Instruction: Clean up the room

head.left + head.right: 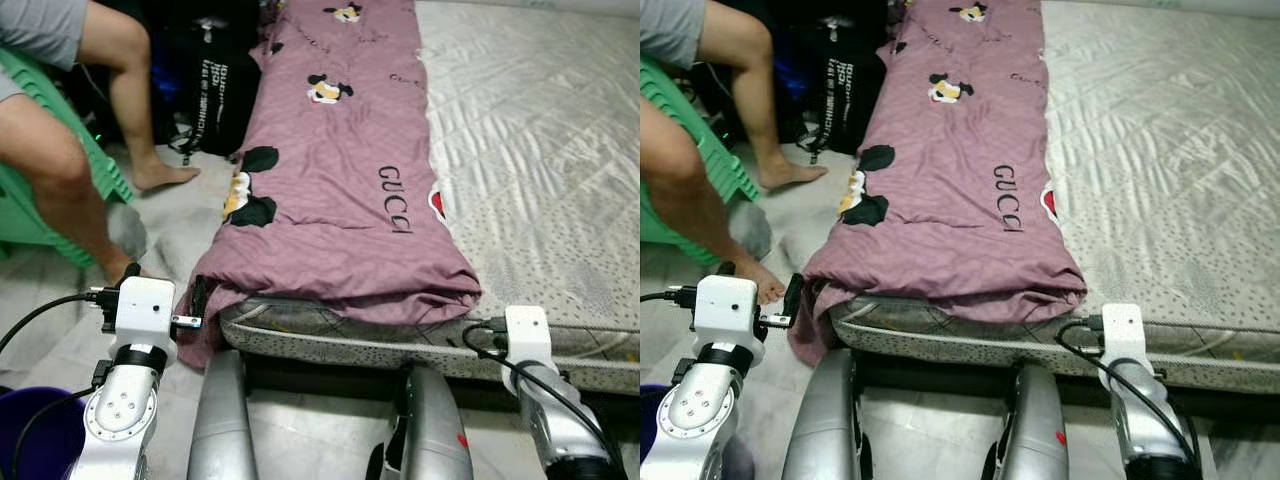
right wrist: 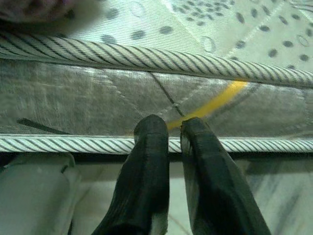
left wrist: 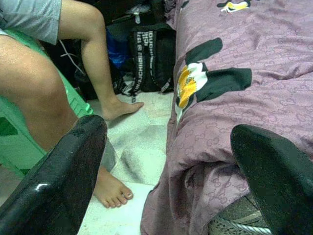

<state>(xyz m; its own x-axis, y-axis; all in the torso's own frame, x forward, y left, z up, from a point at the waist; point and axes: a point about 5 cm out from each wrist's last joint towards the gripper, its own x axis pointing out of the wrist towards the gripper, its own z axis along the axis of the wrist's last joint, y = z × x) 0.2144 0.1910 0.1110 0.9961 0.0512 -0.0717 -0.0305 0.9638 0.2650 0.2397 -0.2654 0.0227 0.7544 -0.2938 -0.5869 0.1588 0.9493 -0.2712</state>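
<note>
Purple blanket, printed with cartoon mouse figures and dark lettering, is spread lengthwise along the left part of a mattress, and its near end is bunched and hangs over the mattress's front left corner. The mattress, covered in pale quilted fabric with small dots, is edged with striped piping, and its bare right part is seen beside the blanket.

The left claw is held at the mattress's front left corner, just beside the drooping blanket edge, with its two black fingers spread wide apart and nothing between them. The right claw is held low against the front side of the mattress, near a yellow stripe on the side panel; its fingers are pressed nearly together with nothing gripped.

To the left of the bed, a person is seated on a green plastic chair, and bare legs and feet are seen on the light floor. A black bag with white lettering is leaned against the side of the bed beyond the person's foot. A purple bucket is seen at the lower left, by the robot's left arm.
</note>
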